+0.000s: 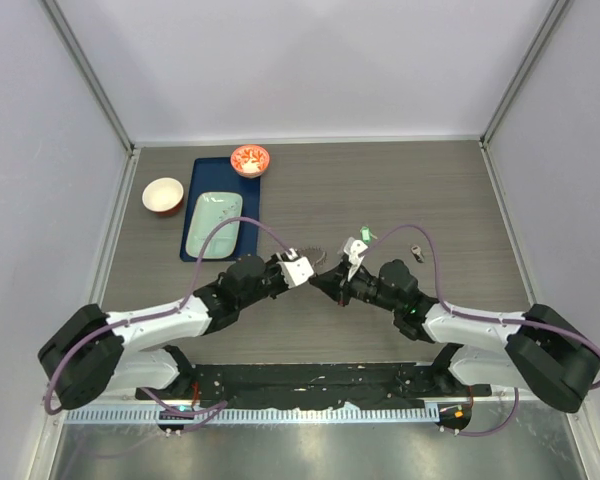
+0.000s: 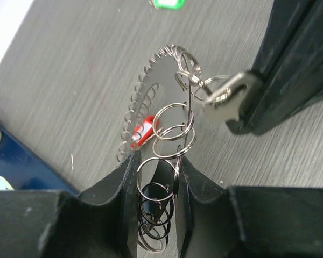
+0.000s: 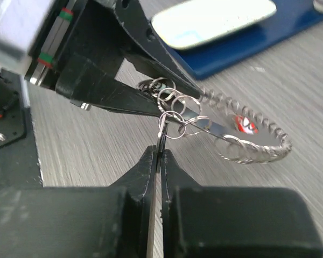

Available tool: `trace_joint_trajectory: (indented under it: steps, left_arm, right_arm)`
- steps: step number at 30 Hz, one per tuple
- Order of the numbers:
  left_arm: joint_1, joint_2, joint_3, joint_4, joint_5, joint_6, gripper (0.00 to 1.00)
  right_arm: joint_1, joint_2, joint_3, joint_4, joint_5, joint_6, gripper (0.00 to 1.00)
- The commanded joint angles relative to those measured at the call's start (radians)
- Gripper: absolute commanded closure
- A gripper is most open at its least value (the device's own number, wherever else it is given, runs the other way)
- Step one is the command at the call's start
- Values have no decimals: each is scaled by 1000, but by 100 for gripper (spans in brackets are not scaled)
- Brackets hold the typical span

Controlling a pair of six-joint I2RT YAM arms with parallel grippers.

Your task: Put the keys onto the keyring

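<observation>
The left gripper [image 2: 157, 161] pinches the big silver metal ring with the bumpy rim [image 2: 162, 72] above the middle of the grey table [image 1: 430, 190]. The right gripper [image 3: 159, 153] squeezes a small silver key [image 2: 226, 91], and the key's little loop touches that ring. A green-headed key [image 1: 367, 234] lies nearby on the table. A red-headed key [image 2: 144, 130] shows through the ring.

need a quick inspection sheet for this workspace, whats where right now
surface: grey wood-grain table
job's things: keyring lifted between the arms; red key behind it, attachment unclear; green key and dark key loose on the table
clutter: blue tray with pale plate, red bowl at its far corner, tan bowl beside it
grippers: left gripper clamps the keyring; right gripper shut on a silver key
cables: purple cables arch over both arms
surroundings: pale walls, metal frame
</observation>
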Motion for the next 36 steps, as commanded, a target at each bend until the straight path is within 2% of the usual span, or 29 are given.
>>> trace_joint_trajectory:
  steps: [1,3,4,5,6,9,12,15,19,24,29,31,34,36]
  left_arm:
    - [-1,67,65,85,-82,54,97]
    - [-1,95,74,53,-76,42,97]
    - [-1,101,77,39,-70,31,96]
    - [-2,110,77,12,-64,11,95]
    - [-4,112,76,0,-61,-1,95]
    - [-13,110,63,-63,-41,-52,90]
    - [-51,115,60,-112,-22,-84,82]
    - [-86,136,80,-163,-16,-115,77]
    - [-140,185,137,-250,-55,-173,60]
    - [-159,166,149,-254,-85,-284,39]
    - [-159,103,158,-244,-163,-403,26]
    - [-156,93,183,-267,-246,-463,18]
    - [-108,101,255,-353,-260,-558,10]
    - [-30,118,313,-405,-236,-649,7]
  right_arm:
    - [-4,-77,93,-331,41,19,85]
    - [-3,-113,106,-452,59,30,72]
    - [-4,-132,113,-488,70,47,57]
    - [-4,-152,115,-518,102,63,50]
    - [-4,-199,116,-578,128,79,39]
    - [-4,-279,135,-727,277,137,24]
    - [-3,-365,179,-891,433,177,15]
    - [-4,-425,224,-986,536,201,10]
    - [-4,-482,271,-1036,616,254,7]
    - [-4,-545,277,-1079,711,289,5]
    - [-4,-566,299,-1144,832,314,5]
    - [-4,-560,307,-1157,855,315,5]
    - [-4,-535,320,-1168,869,309,5]
    - [-4,-517,336,-1171,872,300,4]
